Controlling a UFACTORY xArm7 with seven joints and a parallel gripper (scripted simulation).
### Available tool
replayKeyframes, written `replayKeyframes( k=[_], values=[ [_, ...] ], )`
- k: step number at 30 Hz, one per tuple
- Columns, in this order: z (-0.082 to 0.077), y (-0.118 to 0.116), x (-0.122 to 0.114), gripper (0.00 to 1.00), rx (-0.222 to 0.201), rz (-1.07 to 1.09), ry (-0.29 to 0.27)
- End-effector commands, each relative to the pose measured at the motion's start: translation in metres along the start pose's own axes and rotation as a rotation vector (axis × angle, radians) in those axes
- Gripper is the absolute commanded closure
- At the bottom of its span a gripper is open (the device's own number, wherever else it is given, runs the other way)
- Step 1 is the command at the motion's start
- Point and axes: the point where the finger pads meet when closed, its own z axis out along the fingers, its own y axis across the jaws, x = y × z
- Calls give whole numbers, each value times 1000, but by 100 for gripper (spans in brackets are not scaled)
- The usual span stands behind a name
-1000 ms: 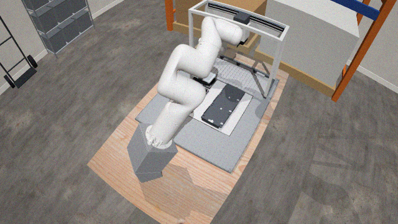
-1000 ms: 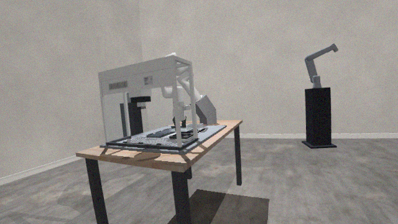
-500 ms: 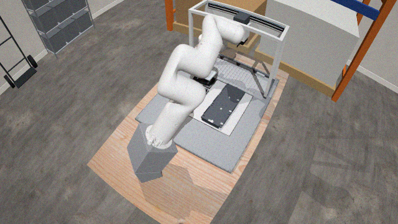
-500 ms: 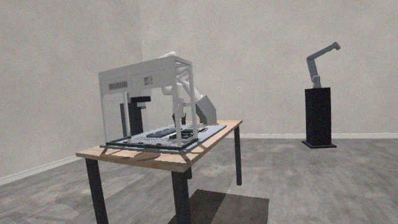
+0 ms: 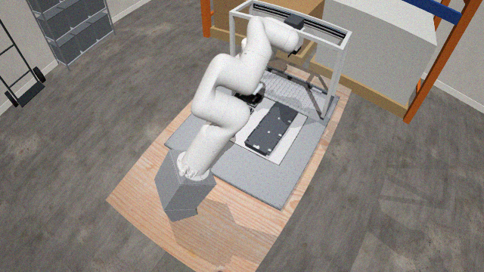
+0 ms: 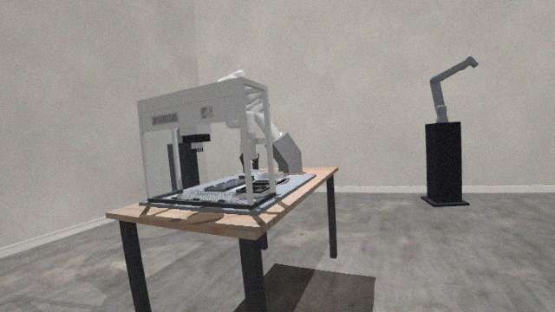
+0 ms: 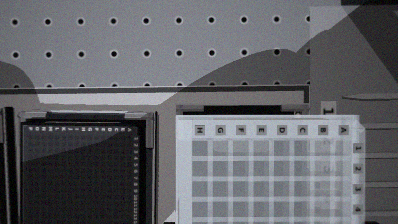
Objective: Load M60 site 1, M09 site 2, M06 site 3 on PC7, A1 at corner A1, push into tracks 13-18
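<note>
None of your three plates sits on carrier PC7 yet: the gripper is clamped on the white square-well plate beside dark M60, with loading and insertion left.

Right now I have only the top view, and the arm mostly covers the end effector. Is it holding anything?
Observer: Yes, a white plate. It fills the lower right of the wrist view.
Operator: Which way is its A1 corner?
Observer: Top right in the wrist view. The letters run H to A rightward, and the numbers start at that corner.
Operator: Anything beside it?
Observer: A dark plate with much finer lettering sits in its nest to the left.
</note>
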Motion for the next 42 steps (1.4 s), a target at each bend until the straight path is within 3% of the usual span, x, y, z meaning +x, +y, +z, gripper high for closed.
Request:
replayKeyframes(
  k=[1,17,31,42],
  values=[
    [-9,1,1,100,-4,0,3],
    [-34,1,1,100,-4,0,3],
    [-37,1,1,100,-4,0,3],
    [-37,1,-44,100,-3,300,3]
  ],
)
